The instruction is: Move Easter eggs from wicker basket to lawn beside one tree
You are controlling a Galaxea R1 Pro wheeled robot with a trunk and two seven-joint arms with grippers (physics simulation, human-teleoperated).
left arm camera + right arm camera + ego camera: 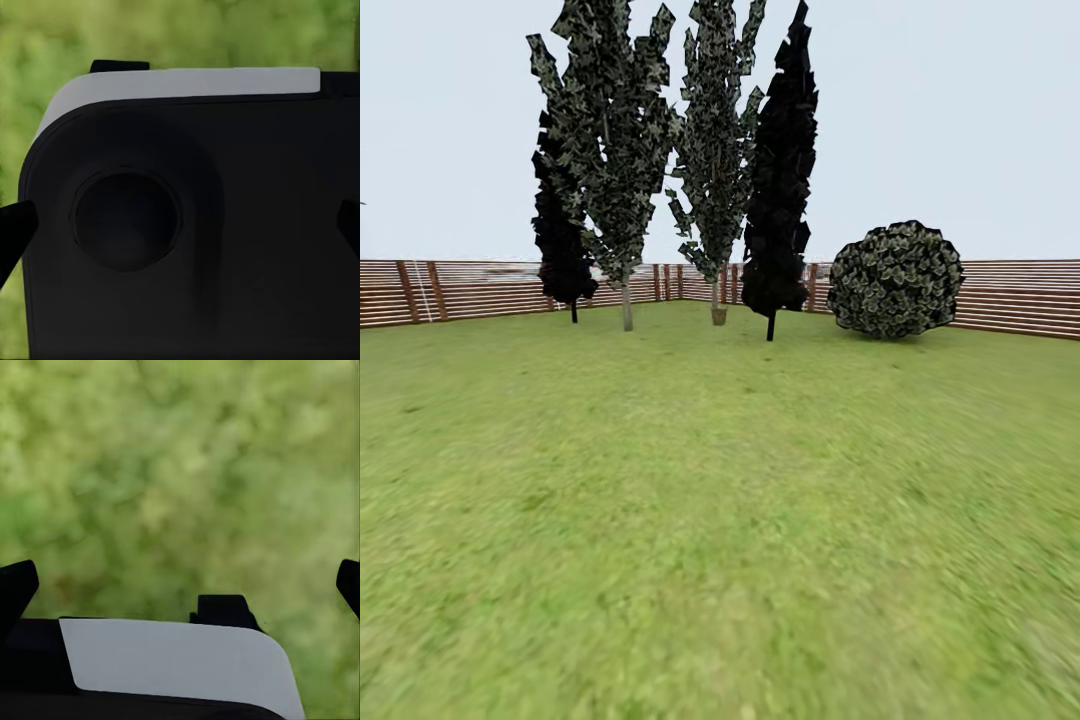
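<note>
The lawn (720, 520) spreads wide and green ahead of me in the head view. At its far side stand two tall trees with slim pale trunks, one on the left (626, 300) and one beside it (718, 298), both with dark leaf clumps flecked with green. The wicker basket is at the foot of the right-hand pale-trunked tree; I can't make out the Easter eggs. My left gripper (180, 232) is open and holds nothing; a dark part of the robot's body lies in front of it. My right gripper (180, 585) is open over blurred grass, with nothing between its fingertips (15, 585).
Two narrow black conifers (565, 250) (780, 200) stand among the pale-trunked trees. A round dark bush (896, 280) sits to their right. A brown slatted fence (450, 290) rings the far edge of the garden. Open grass lies between me and the trees.
</note>
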